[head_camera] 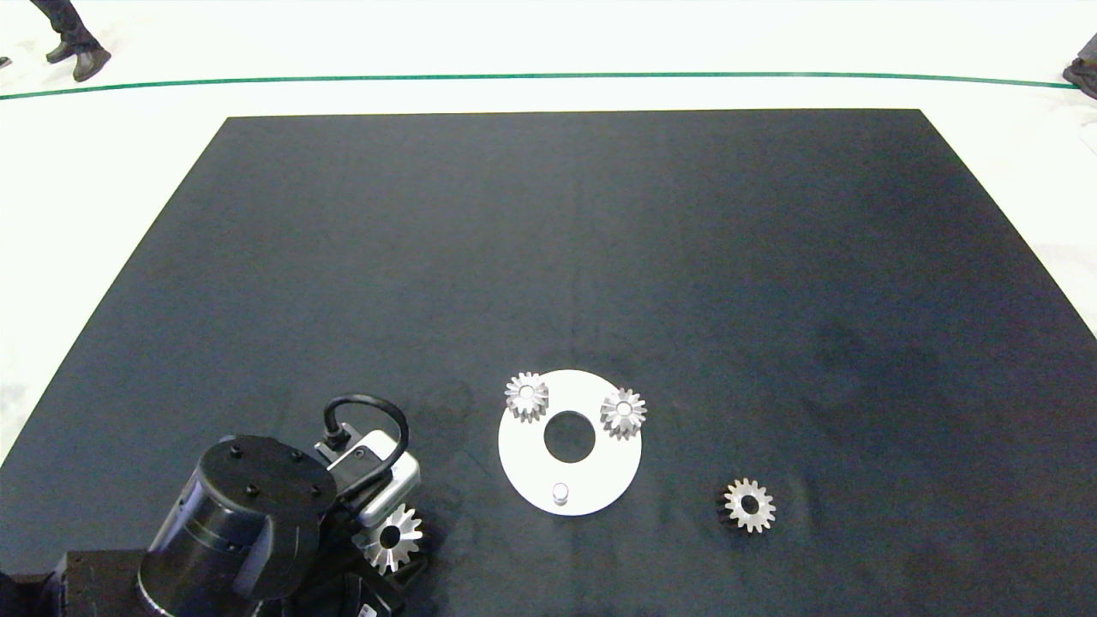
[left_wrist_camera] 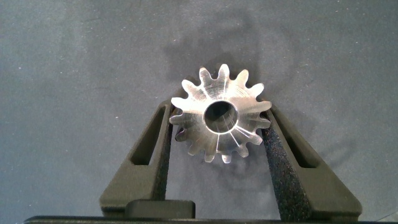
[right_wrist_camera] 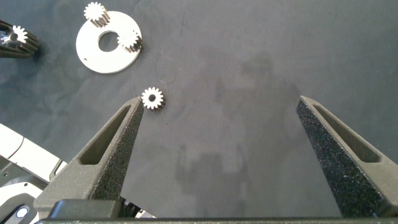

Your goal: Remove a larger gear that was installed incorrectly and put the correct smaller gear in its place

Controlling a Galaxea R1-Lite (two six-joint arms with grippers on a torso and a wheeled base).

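- The larger gear (left_wrist_camera: 219, 120) is gripped between the two foam pads of the left pincer (left_wrist_camera: 219, 134), at the near-left part of the desk (head_camera: 548, 257), well apart from the white disc (head_camera: 523, 463)
- Whether the larger gear rests on the dark mat or is held just above it cannot be told
- The third peg (head_camera: 560, 493) on the white disc is seen bare, while two small shiny gears (head_camera: 526, 396) occupy the other pegs; the removal step is judged done
- The smaller gear (head_camera: 749, 505) is found lying flat on the desk to the right of the disc, untouched
- The right pincer (right_wrist_camera: 217, 134) is held high over the desk with its fingers spread wide and nothing between them; its arm is not seen from the head camera
- A slip is judged possible: the teeth are pressed into the foam at only a few points, so the larger gear could be twisted or dropped on release
- The smaller gear lies low and flat, so a grasp could be missed or the gear pushed across the mat
- At placement, the bore could be misaligned with the peg, or the teeth jammed against the neighbouring gears
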